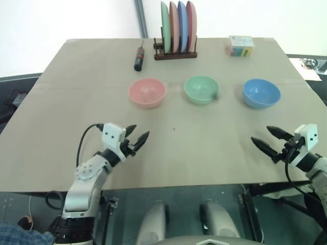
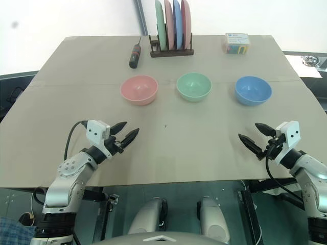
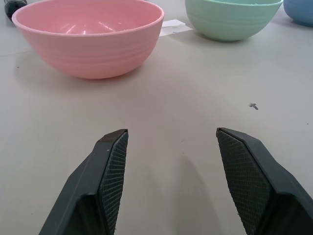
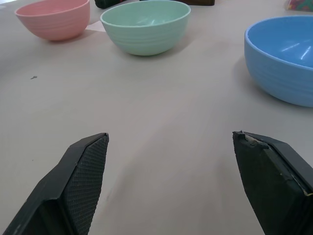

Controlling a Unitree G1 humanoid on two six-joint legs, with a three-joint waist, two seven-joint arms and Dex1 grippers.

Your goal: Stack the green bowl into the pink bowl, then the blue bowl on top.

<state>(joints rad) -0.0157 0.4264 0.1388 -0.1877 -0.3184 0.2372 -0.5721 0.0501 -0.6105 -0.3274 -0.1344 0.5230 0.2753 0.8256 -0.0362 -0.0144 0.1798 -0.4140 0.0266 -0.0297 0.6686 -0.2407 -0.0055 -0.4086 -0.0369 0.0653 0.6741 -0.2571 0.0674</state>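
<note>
three bowls sit in a row across the middle of the tabletop (image 1: 214,148), all apart from each other: pink bowl (image 1: 146,93) on the left, green bowl (image 1: 202,90) in the middle, blue bowl (image 1: 261,93) on the right. nothing stacked yet. left gripper (image 1: 138,136) hovers near the front left with its jaws apart and empty, pointing toward the pink one. right gripper (image 1: 265,137) near the front right has jaws spread wide, empty too. behind the bowls there's a plate rack (image 1: 176,30), a screwdriver (image 1: 139,57) and a small box (image 1: 240,45).
</note>
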